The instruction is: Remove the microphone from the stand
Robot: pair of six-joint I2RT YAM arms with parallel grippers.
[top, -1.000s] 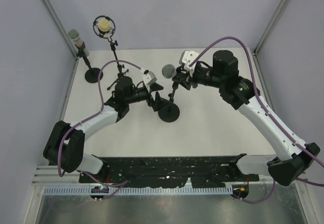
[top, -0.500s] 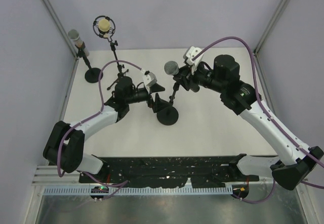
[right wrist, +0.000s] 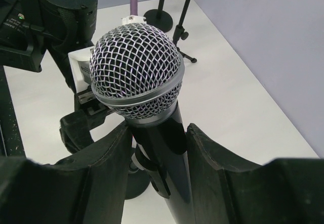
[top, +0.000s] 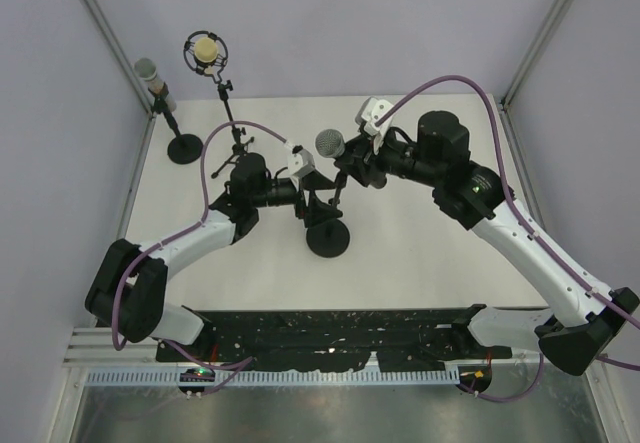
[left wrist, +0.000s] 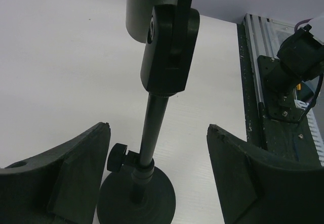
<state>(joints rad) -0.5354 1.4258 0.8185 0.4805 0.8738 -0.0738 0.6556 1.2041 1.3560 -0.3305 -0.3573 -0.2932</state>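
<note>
The microphone [top: 330, 143], with a silver mesh head and a black handle, sits in the clip of a black round-based stand [top: 328, 237] at mid table. My right gripper [top: 350, 166] is shut on the handle just below the head. In the right wrist view the fingers [right wrist: 109, 158] press both sides of the microphone [right wrist: 135, 70], with the clip below them. My left gripper [top: 314, 193] is open, its jaws on either side of the stand's pole. In the left wrist view the pole [left wrist: 152, 128] stands between the wide-apart fingers [left wrist: 76, 168] without touching them.
Two other microphones on stands are at the back left: a beige one [top: 152, 76] on a round base [top: 185, 148], and one in a shock mount [top: 205, 51] on a tripod [top: 238, 148]. Grey walls enclose the table. A black rail [top: 330, 328] runs along the near edge.
The stand's base has slid slightly toward the near edge. The microphone head swayed right, then back left. My left gripper has moved in around the pole, still open.
</note>
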